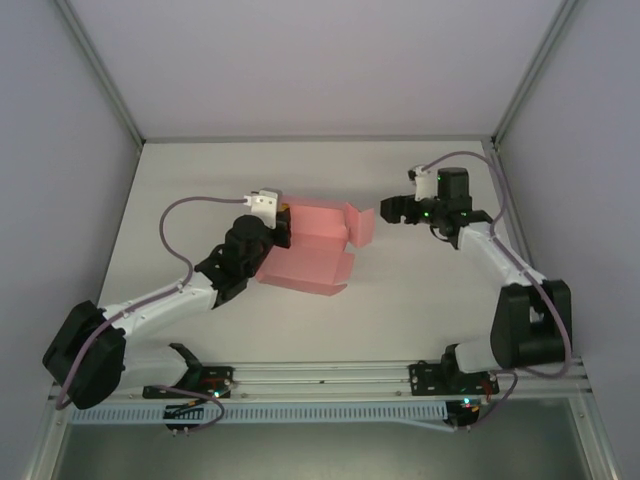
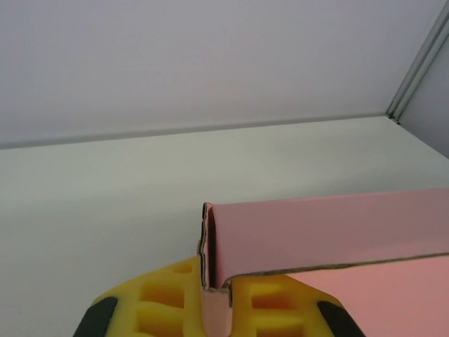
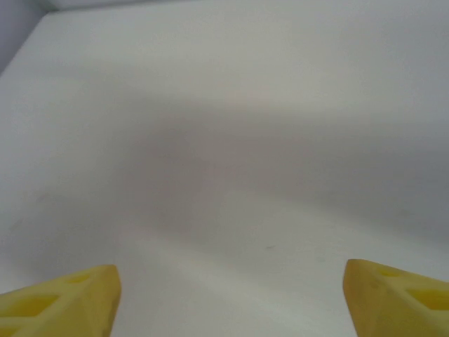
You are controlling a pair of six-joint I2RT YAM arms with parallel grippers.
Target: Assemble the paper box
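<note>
White table (image 1: 420,300): left pincer (image 2: 216,291) clamps paper box (image 1: 305,262) edge; right pincer (image 3: 228,284) gapes.

One paper box (image 1: 310,250) of plain salmon-pink thin card, one flat white counter (image 1: 400,300), two black-and-white jointed robot arms (image 1: 160,305), two yellow-fingered pincers, namely the left pincer (image 2: 216,309) and the right pincer (image 3: 231,295), and two grey-purple cables (image 1: 205,200)

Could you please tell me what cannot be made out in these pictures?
Top view: the left gripper covers the paper box edge it pinches, hiding the folds there.
Left wrist view: the box runs off the right edge, cutting off its far flaps.
Right wrist view: the right gripper's fingers are cut by the bottom edge; the table is blurred.
</note>
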